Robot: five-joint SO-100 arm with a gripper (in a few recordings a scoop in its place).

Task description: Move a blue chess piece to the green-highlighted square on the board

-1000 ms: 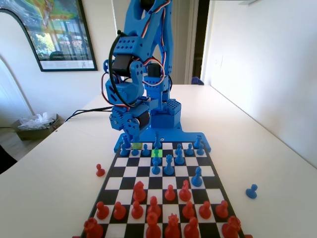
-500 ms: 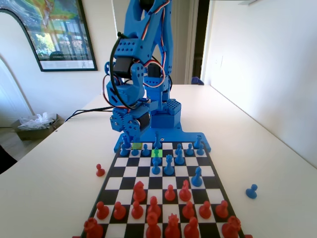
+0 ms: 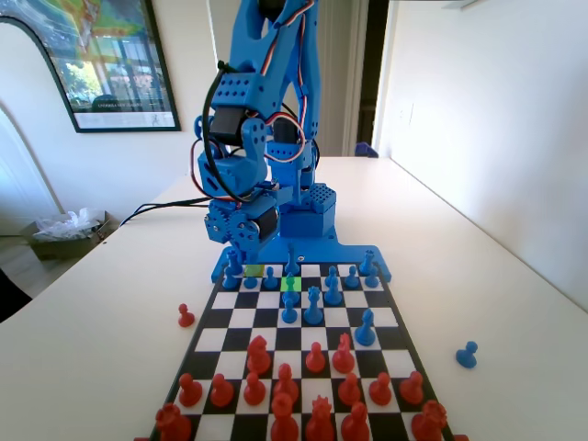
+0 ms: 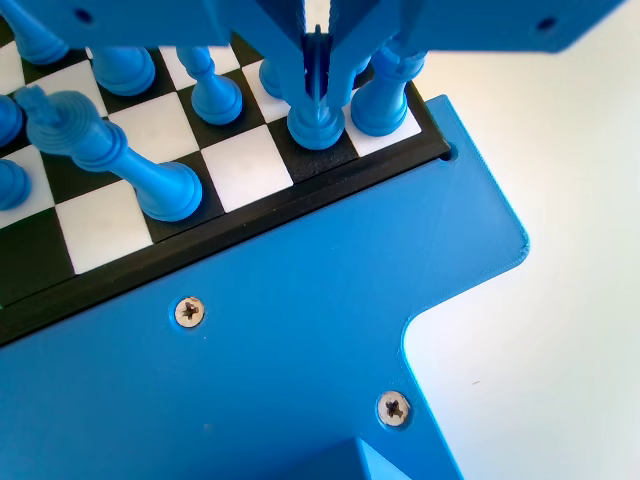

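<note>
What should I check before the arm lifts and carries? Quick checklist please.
1. Gripper around a blue piece: ok, the jaws stand close on either side of its thin upper part in the wrist view.
2. Firm contact on that piece: cannot tell, the jaws look nearly closed but touch is not clear.
3. Piece still seated on the board: ok, its base rests on a back-row black square.
4. Neighbours: not ok, another blue piece stands right beside it and could be nudged.
5. Green-highlighted square free: cannot tell, blue pieces crowd it in the fixed view.
6. Path over the board: not ok, a tall blue piece stands by the way.
</note>
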